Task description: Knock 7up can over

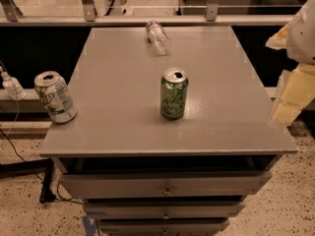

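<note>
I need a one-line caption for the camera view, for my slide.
The end effector at right, apart from 7up can on left edge of table; green can upright at centre.

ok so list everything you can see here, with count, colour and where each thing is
7up can: one, silver-white with green lettering, upright at the left edge of the cabinet top
green can: one, green, upright near the middle of the top
plastic bottle: one, clear, lying near the far edge of the top
cabinet: one, grey, drawers in its front, centre of view
floor: speckled beige, around the cabinet
gripper: one, pale yellow and white, at the right edge of view beside the cabinet's right side, apart from both cans
</note>
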You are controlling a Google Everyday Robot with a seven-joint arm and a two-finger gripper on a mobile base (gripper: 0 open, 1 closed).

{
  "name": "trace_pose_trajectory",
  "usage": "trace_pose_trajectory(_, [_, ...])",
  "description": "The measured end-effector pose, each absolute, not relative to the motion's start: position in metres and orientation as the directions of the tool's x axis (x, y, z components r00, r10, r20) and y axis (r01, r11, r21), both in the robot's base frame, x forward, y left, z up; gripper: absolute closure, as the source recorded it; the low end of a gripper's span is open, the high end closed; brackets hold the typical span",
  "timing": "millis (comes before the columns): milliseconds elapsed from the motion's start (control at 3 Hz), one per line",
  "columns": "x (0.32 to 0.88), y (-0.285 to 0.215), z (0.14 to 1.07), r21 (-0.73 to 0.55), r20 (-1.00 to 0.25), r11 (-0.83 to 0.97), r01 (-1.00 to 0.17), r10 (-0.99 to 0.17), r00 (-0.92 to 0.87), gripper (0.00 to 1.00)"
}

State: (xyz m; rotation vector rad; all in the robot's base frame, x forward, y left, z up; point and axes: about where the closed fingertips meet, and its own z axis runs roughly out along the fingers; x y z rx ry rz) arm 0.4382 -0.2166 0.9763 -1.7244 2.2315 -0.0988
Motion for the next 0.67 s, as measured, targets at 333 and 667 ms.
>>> trace_pose_trajectory(333, [0.438, -0.216, 0.977, -0.248, -0.208, 0.270, -0.930, -0.953, -0.221, 0.00])
trace_pose_trajectory(667, [0.445, -0.185, 0.975, -0.238, -0.279, 0.260, -0.936, -0.941, -0.190, 0.00])
